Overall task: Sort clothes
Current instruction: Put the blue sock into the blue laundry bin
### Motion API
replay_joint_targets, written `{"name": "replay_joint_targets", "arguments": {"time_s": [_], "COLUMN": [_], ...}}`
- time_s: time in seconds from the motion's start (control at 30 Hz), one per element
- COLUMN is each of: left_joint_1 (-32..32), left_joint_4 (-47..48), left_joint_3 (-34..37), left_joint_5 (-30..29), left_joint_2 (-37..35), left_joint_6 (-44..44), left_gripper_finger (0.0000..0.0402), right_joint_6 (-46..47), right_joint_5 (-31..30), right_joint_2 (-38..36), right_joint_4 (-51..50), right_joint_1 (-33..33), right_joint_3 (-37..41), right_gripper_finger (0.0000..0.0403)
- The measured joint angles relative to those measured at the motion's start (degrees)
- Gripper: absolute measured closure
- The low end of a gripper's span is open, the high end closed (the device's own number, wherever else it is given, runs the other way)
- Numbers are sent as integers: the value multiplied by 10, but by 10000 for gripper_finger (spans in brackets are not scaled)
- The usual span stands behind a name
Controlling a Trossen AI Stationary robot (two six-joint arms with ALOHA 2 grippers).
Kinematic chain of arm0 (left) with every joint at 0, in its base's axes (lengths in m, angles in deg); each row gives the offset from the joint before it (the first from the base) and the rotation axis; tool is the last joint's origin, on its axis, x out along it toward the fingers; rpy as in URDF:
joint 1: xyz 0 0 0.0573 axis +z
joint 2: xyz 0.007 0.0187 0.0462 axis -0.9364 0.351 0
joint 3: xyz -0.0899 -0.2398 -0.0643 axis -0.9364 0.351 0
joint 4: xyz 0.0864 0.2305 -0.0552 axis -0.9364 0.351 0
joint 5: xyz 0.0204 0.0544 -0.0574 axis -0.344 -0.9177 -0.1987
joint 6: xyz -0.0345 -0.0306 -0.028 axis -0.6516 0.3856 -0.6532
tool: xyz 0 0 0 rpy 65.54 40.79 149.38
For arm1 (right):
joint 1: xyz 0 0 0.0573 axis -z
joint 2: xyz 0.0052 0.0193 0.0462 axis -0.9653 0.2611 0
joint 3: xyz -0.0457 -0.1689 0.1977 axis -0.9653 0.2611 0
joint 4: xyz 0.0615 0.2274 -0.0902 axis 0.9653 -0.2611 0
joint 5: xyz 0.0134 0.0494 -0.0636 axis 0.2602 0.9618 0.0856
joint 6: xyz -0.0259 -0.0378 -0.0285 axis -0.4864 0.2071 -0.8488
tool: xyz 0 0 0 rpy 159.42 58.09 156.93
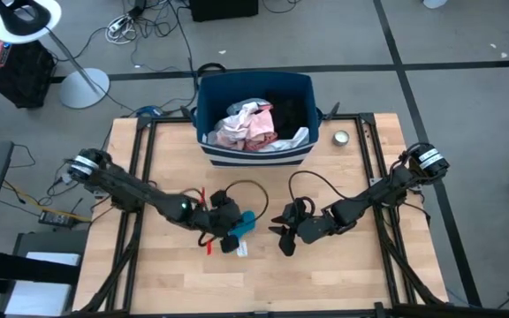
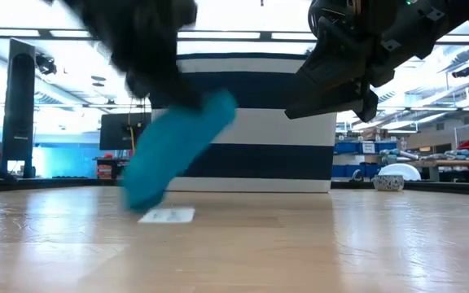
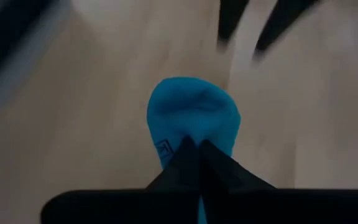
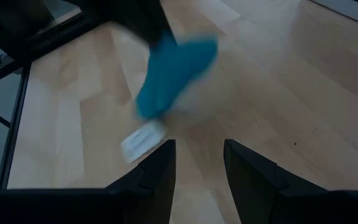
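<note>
Bin (image 1: 254, 88), dark blue fabric with white stripes, stands at the table's (image 1: 352, 283) far edge, well beyond both grippers. Inside it lies a heap of clothes (image 1: 253, 124): pink and white pieces bunched together, salmon-red fabric beside them, something black toward the far inner wall, and a light piece against the near wall.

The left gripper (image 1: 233, 231) is clenched on a teal garment (image 1: 245, 224). In the low view the teal piece (image 2: 177, 150) hangs slanting from the fingers, its lower end just above or touching the wood; which one cannot be told. A small white tag (image 2: 167, 216) lies flat on the table just below it.

The right gripper (image 1: 286, 231) hovers near the left one, its fingers (image 4: 160, 171) parted and holding nothing, with the teal garment (image 4: 173, 71) just ahead of them.

A small round metal tin (image 1: 340, 137) sits on the table just beside the bin, well away from both grippers.
</note>
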Motion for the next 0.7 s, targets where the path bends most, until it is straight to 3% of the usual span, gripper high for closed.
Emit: {"name": "replay_joint_targets", "arguments": {"time_s": [0.33, 0.57, 0.7], "left_joint_1": [96, 193, 263], "left_joint_4": [183, 253, 257], "left_joint_3": [-242, -417, -473], "left_joint_5": [9, 34, 74], "left_joint_2": [-52, -52, -52], "left_joint_6": [207, 299, 324], "left_gripper_finger": [401, 401, 401], "right_joint_6": [0, -1, -2], "right_joint_5": [0, 0, 0], "right_joint_2": [0, 0, 0], "right_joint_4": [0, -4, -9], "right_joint_1": [0, 0, 0], "right_joint_3": [0, 0, 0], "right_gripper_finger": [266, 266, 266]}}
